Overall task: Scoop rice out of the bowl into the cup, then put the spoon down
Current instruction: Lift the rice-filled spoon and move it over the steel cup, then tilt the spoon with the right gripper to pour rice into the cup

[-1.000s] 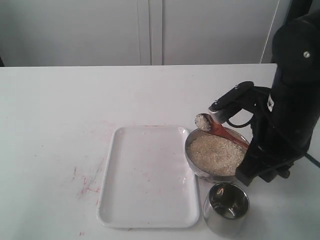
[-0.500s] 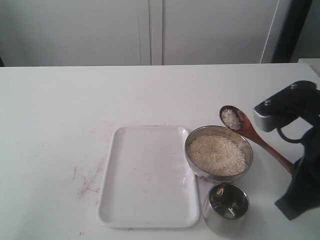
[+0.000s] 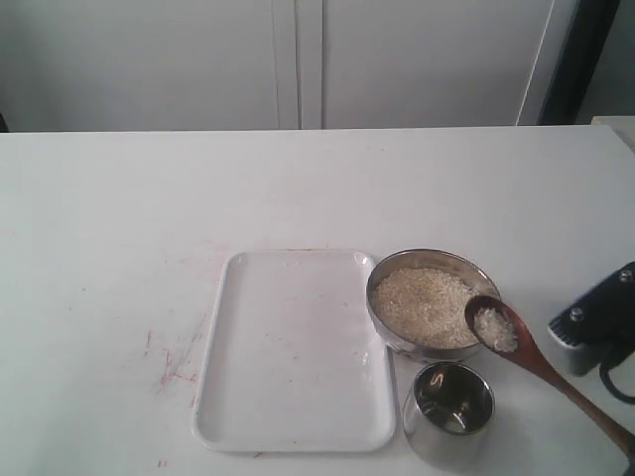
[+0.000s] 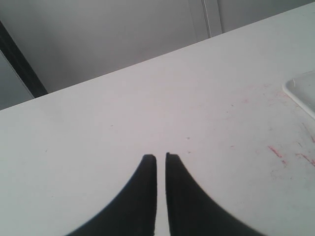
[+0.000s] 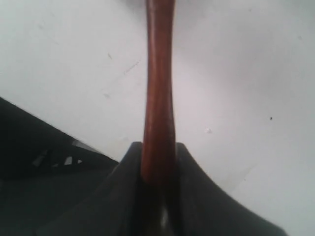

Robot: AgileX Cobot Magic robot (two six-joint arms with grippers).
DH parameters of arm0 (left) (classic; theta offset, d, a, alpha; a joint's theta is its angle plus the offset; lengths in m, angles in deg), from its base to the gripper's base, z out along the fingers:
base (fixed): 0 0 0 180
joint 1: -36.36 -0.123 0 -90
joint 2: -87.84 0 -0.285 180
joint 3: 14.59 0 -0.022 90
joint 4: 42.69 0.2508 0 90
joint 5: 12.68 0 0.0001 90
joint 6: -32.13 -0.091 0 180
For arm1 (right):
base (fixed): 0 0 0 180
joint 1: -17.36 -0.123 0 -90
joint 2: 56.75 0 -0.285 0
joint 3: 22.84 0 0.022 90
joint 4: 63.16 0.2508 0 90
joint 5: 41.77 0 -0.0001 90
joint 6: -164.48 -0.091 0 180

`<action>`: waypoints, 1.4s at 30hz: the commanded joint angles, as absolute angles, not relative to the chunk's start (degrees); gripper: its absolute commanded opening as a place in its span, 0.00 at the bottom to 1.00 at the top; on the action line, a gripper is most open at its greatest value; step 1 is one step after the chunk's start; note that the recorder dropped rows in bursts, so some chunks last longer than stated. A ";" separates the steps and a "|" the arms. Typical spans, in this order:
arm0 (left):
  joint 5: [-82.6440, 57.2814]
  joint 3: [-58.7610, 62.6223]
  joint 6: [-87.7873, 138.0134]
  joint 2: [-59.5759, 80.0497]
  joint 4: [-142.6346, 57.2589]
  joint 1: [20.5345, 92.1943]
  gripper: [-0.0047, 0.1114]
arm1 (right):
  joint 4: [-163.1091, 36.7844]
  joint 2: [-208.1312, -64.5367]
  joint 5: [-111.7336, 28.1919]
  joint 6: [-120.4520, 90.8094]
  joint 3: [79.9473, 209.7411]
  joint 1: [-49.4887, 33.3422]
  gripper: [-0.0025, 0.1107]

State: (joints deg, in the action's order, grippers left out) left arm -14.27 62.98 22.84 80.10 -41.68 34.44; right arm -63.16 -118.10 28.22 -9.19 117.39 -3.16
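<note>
The steel bowl (image 3: 430, 255) holds a bed of rice (image 3: 422, 305) at the table's right. The empty steel cup (image 3: 425, 438) stands just in front of the bowl. The wooden spoon (image 3: 516, 347) hangs over the bowl's near right rim, a little above and right of the cup, with a heap of rice in its oval bowl. Its handle (image 5: 159, 88) runs back into my right gripper (image 5: 158, 147), which is shut on it. In the exterior view only part of the right arm (image 3: 598, 329) shows at the right edge. My left gripper (image 4: 160, 157) is slightly open over bare table, holding nothing.
A white tray (image 3: 293, 347) lies left of the bowl and cup, nothing on it. Red smears (image 3: 169, 362) mark the table left of the tray. The tray's corner (image 4: 300, 93) shows in the left wrist view. White cabinets stand behind the table.
The spoon with its rice has swung from the bowl's far side out to the right, then down and nearer, now over the near right rim. The right arm has drawn back to the edge.
</note>
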 commanded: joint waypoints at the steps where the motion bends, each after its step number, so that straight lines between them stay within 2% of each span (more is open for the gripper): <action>1: -13.93 62.62 22.92 80.05 -42.18 34.84 0.16 | -65.99 -117.70 28.19 -7.10 115.26 -3.43 0.02; 18: -13.93 62.62 22.92 80.05 -42.18 34.84 0.16 | -75.29 -117.93 28.19 4.39 115.26 -10.16 0.02; 39: -13.93 62.62 22.92 80.05 -42.18 34.84 0.16 | -84.88 -125.83 28.19 4.95 115.37 -10.26 0.02; 42: -13.93 62.62 22.92 80.05 -42.18 34.84 0.16 | -88.97 -125.83 28.19 4.95 115.37 -13.02 0.02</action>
